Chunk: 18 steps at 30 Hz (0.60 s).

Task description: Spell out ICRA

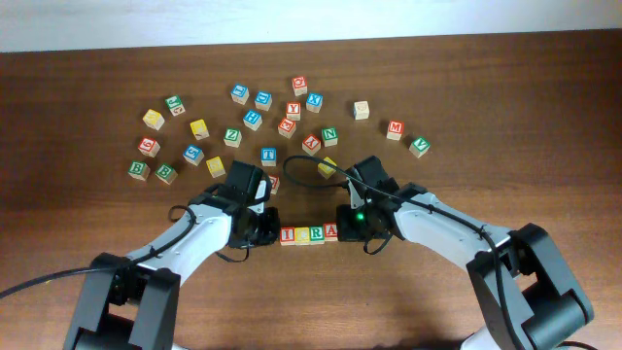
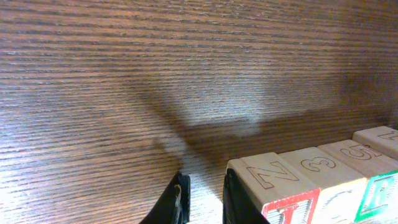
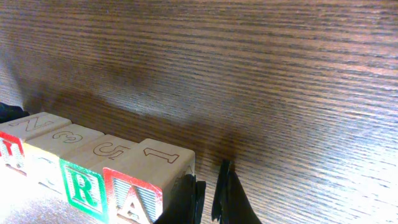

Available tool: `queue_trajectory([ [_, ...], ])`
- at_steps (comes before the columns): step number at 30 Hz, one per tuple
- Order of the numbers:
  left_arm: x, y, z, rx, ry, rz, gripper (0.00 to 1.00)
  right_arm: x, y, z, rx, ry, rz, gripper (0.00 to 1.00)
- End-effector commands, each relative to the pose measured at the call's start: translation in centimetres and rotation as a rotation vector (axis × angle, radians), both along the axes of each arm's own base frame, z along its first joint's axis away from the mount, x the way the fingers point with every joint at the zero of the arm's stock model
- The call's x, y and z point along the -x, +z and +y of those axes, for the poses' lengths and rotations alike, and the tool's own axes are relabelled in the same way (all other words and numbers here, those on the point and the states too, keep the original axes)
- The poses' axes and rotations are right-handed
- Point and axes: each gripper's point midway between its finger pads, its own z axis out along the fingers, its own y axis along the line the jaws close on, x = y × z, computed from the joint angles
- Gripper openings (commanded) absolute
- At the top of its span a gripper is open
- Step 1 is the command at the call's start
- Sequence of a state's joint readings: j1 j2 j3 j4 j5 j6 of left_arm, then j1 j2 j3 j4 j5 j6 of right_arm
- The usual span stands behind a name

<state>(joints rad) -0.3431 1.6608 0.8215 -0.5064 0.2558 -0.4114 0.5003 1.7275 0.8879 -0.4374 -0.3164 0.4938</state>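
Four letter blocks stand in a row at the front middle of the table, reading I (image 1: pixel 288 235), C (image 1: pixel 302 235), R (image 1: pixel 317 234), A (image 1: pixel 331 231). My left gripper (image 1: pixel 267 229) is at the row's left end. In the left wrist view its jaws (image 2: pixel 205 202) are nearly together and empty, with one finger against the I block (image 2: pixel 273 186). My right gripper (image 1: pixel 347 226) is at the row's right end. In the right wrist view its jaws (image 3: pixel 208 193) are nearly together and empty, touching the A block (image 3: pixel 149 177), which sits beside the R block (image 3: pixel 93 168).
Several loose letter blocks lie scattered across the back of the table, from a yellow one (image 1: pixel 153 119) on the left to a green one (image 1: pixel 420 146) on the right. A yellow block (image 1: pixel 328 166) lies just behind my right arm.
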Motion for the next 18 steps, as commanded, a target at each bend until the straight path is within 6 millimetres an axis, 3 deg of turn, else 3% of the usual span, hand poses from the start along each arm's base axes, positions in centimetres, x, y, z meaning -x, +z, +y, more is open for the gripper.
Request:
queue_trajectory([
  [1,0.5,-0.5,-0.1,0.004,-0.018,0.016,0.12,1.3,-1.5,-0.5,0.035,-0.038,0.071,0.04],
  [11,0.4,-0.5,-0.2,0.004,-0.018,0.012,0.13,2.7,-1.4,-0.3,0.01,-0.183,0.201,0.04],
  [18,0.8,-0.6,-0.1,0.0,-0.018,0.025,0.1,2.0,-1.4,-0.2,0.009,-0.162,0.159,0.04],
])
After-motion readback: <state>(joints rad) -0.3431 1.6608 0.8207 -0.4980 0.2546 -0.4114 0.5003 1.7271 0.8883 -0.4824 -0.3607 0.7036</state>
